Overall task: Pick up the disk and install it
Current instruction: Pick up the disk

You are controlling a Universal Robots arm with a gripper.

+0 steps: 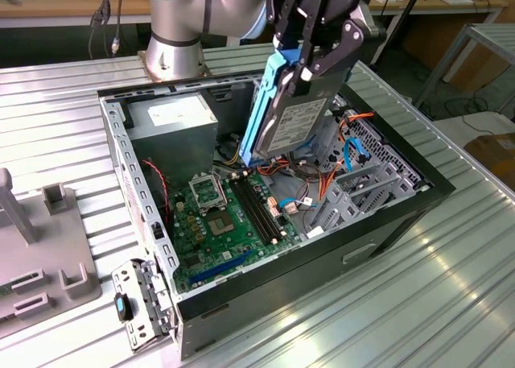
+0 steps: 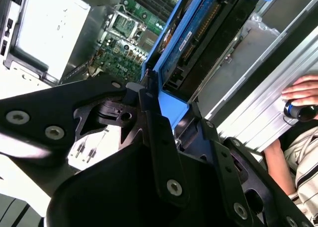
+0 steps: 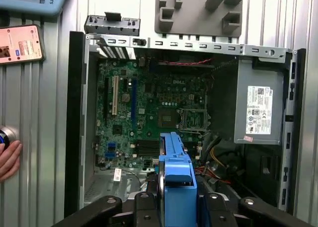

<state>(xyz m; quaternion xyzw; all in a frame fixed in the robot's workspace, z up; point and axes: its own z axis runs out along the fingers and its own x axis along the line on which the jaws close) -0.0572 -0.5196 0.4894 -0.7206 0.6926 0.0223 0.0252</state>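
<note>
Clamping the disk (image 1: 283,122) by its upper end, your tool (image 1: 310,72) hangs it on edge, long axis steeply upright, over the open case (image 1: 378,239); the cage (image 1: 358,189) lies toward the exterior view's right.

Arm (image 1: 181,22) bent overhead, claw (image 1: 304,62) pointing down, clamped on disk (image 1: 294,122)

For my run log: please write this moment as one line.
gripper: shut on disk | disk: held tilted on edge over open computer case | installed: not yet
</note>
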